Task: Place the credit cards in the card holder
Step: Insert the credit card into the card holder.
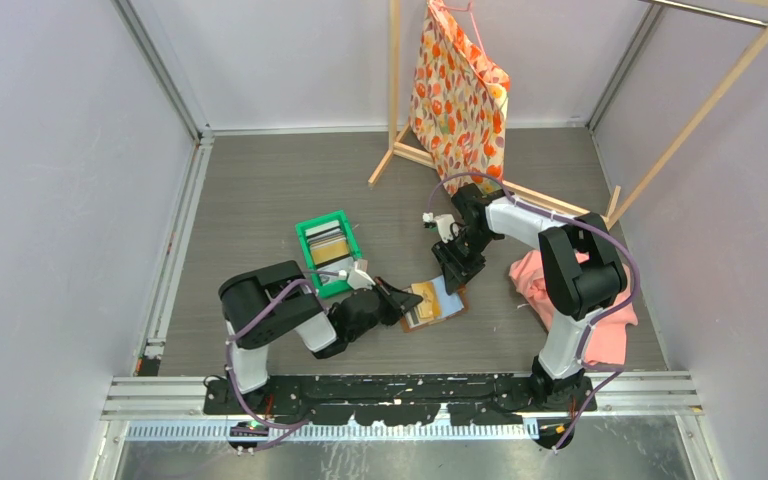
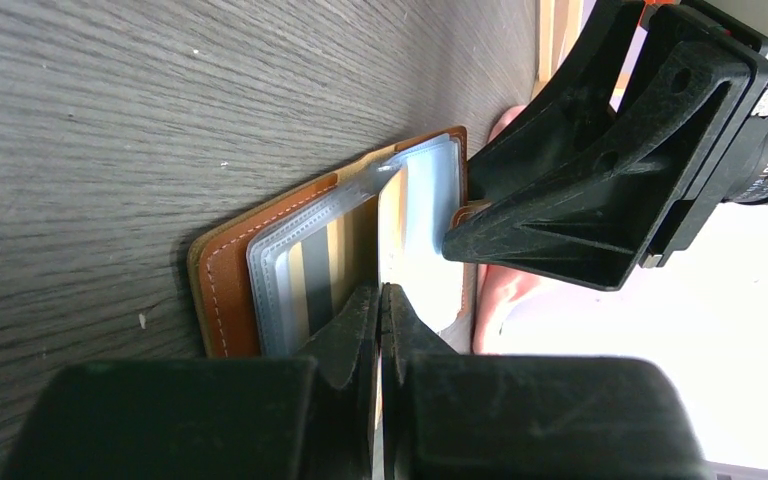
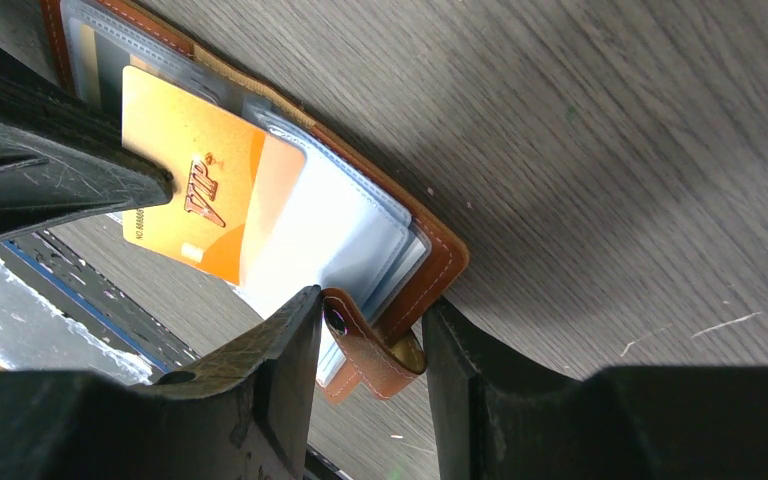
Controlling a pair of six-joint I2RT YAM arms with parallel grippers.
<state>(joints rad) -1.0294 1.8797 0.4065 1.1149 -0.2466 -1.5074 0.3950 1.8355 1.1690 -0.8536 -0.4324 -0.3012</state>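
Well, glossy gold card on stitched brown leather card holder

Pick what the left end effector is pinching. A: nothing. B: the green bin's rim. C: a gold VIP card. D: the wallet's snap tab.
C: the left end effector is shut on the gold card, whose other end reaches among the card holder's clear sleeves.
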